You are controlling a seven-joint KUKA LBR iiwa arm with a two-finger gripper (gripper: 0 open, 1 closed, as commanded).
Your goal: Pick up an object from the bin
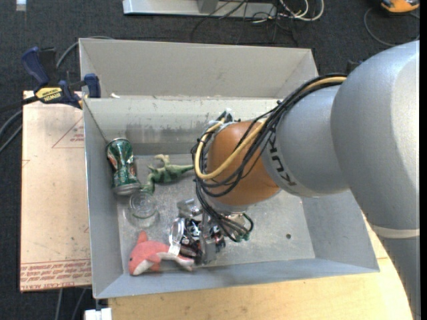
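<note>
My gripper (193, 240) hangs low near the bin's front wall, below the orange wrist cover. A pink plush toy (148, 255) lies just left of it in the front left corner, its right end touching or very close to the gripper. A small clear glass (142, 206) stands a little behind the plush. Further back, a green toy dinosaur (165, 171) lies on the floor. A green drink can (122, 165) lies by the left wall.
The arm and its cables cover the bin's middle and right. Bare grey floor shows at the right front and along the back wall.
</note>
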